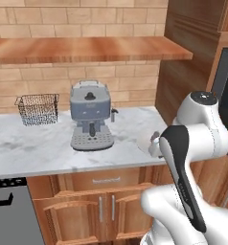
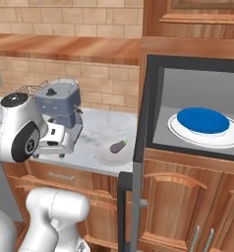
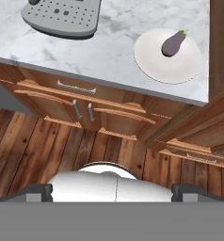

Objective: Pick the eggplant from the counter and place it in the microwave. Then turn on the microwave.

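Wooden plank flooring runs beneath brown cabinets (image 3: 90, 110) that carry the marbled counter (image 1: 34, 148), with a brick wall behind. Nearest the cameras, the white arm (image 1: 192, 158) rises in front of the cabinet fronts; its gripper (image 3: 113, 190) hangs over the floor, short of the counter edge, with the 2 fingertips (image 3: 38, 192) set wide apart at opposite sides of the hand view and nothing between them. On the counter, near its front edge and close to the tall wooden side panel, lies a white plate (image 3: 180, 70); the eggplant (image 3: 173, 43) rests on it, lying flat, its green stem tip pointing toward the wall. The right base view shows the same eggplant (image 2: 118, 146) on the plate, just left of the microwave (image 2: 153, 98). The microwave door (image 2: 129, 206) stands swung open, and inside sits a white dish (image 2: 178, 132) bearing a blue round item (image 2: 203, 119). Further left on the counter stands a grey coffee machine (image 1: 90, 115), well apart from the plate. Beyond it, near the wall, sits a wire basket (image 1: 37, 108). Above, a wooden wall shelf (image 1: 87, 48) spans the brickwork.
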Tool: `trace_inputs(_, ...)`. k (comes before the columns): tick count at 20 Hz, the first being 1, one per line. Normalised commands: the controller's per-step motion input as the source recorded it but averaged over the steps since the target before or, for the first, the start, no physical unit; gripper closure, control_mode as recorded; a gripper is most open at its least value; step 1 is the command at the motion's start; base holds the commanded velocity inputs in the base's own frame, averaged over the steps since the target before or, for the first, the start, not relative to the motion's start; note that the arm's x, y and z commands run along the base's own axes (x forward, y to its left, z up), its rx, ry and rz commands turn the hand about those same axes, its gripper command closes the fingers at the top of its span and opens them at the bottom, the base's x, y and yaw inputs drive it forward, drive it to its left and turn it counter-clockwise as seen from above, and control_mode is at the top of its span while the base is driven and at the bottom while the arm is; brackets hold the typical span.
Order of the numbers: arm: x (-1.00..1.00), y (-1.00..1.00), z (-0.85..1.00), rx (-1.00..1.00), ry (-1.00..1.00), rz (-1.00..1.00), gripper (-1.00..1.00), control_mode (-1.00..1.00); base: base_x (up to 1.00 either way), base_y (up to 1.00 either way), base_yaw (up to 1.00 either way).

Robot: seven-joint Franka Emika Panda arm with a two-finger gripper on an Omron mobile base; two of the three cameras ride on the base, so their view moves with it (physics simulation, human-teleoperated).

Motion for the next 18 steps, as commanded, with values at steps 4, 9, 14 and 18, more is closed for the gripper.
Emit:
trace_inputs(4, 0.00, 0.00, 0.00, 0.00, 0.00, 0.00, -1.00, 1.00, 0.41, -0.02, 0.05)
trace_inputs(9, 0.00, 0.00, 0.00, 0.00, 0.00, 0.00, -1.00, 1.00, 0.36, 0.00, 0.00)
trace_inputs(14, 0.00, 0.00, 0.00, 0.00, 0.00, 0.00, -1.00, 1.00, 0.42, 0.00, 0.00)
trace_inputs(18, 0.00, 0.00, 0.00, 0.00, 0.00, 0.00, -1.00, 1.00, 0.46, 0.00, 0.00)
